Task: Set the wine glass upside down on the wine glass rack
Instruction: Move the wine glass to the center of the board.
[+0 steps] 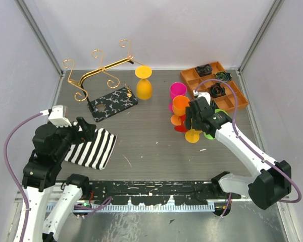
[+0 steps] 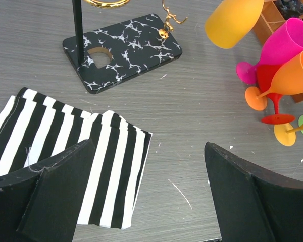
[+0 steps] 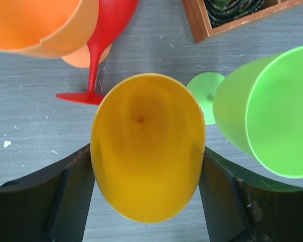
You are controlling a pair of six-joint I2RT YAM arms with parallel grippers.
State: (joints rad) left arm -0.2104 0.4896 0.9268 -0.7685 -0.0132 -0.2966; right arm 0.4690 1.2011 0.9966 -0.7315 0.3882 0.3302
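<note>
One amber glass [image 1: 144,85] already looks hung foot-up on the wine glass rack [image 1: 106,66], so it's partly done. The right gripper [image 3: 146,156] has its fingers against both sides of a yellow wine glass [image 3: 141,116], upright on the table near the orange tray [image 1: 186,78]; can't tell if it's really pinched yet. The left gripper [image 2: 149,151] hangs spread wide above the striped cloth [image 2: 65,136]. The tray has dark coiled bundles [image 1: 217,89] in a few compartments.
</note>
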